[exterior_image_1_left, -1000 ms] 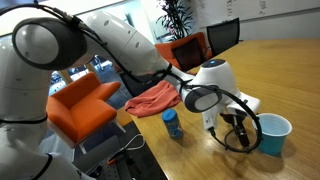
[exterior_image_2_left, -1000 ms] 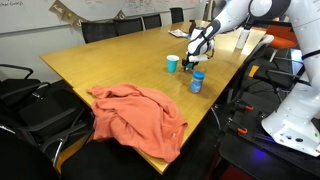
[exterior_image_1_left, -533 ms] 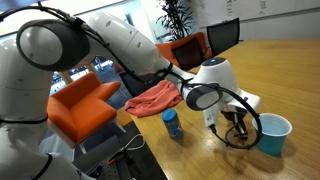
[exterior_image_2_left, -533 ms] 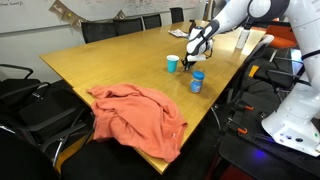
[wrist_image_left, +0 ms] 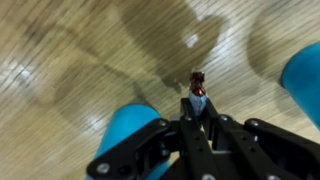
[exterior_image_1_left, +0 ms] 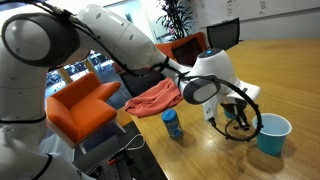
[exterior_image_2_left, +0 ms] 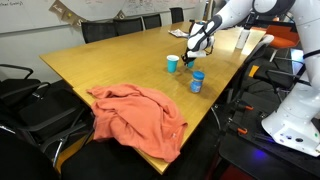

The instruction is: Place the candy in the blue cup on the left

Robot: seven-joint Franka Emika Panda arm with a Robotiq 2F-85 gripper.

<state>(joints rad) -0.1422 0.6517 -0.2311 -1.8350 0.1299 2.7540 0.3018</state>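
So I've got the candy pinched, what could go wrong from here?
The candy sits at the very tips of the gripper, so it might slip. In the wrist view it hangs over bare table, between the blue cup and the other cup; releasing now would likely miss. The cups look alike, so a mix-up is possible.

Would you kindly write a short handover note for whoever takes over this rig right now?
Gripper: jaws shut on the candy, pinched at the tips, above the wooden table.
Blue cup: upright on the table, beside the gripper, not under it. The blue lidded container stands on the gripper's other side.
Done: the candy is picked up and off the table.
Left: carry it over the cup's mouth, open the jaws and let it drop in.
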